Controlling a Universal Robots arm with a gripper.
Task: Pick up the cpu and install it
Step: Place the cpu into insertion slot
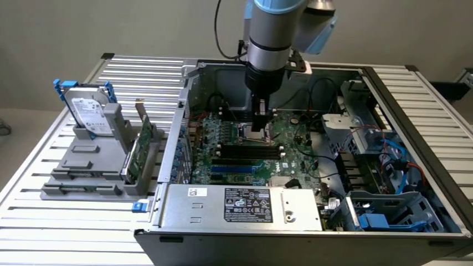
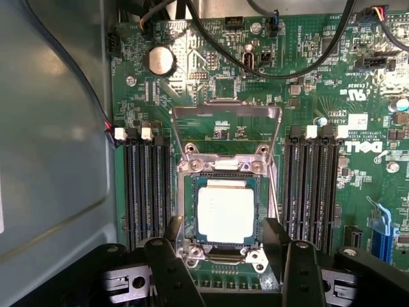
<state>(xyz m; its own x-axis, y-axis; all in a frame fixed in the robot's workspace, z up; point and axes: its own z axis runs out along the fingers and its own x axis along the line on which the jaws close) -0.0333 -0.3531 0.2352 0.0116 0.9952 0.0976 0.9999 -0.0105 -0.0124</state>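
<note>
Wrist view: my gripper (image 2: 223,227) has its two black fingers (image 2: 169,256) spread as wide as they go, and they hold nothing. They stand one on each side of the cpu (image 2: 225,214), a small flat square chip with a matte silver top and a pale greenish rim. I cannot tell whether the fingers touch it. The cpu lies flat inside the dark square metal-framed socket (image 2: 189,198). The socket's thin silver load plate (image 2: 225,112) is swung up and open just beyond it. Rows of long black memory slots (image 2: 147,185) flank the socket on both sides. All of this sits on the green printed motherboard (image 2: 211,77), where a round silver coin battery (image 2: 161,61) sits further off, past the load plate.

In the exterior view, my gripper (image 1: 258,126) hangs straight down from my grey and blue arm (image 1: 272,33) into the open grey metal computer case (image 1: 384,100), over the middle of the board. A grey boxed power supply with a black label (image 1: 244,206) fills the case's near edge. On the exterior view's left, well apart from the case, a silver labelled hard drive in blue brackets (image 1: 88,113) stands upright in a grey plastic stand (image 1: 88,166) on the slatted metal table (image 1: 140,72).
</note>
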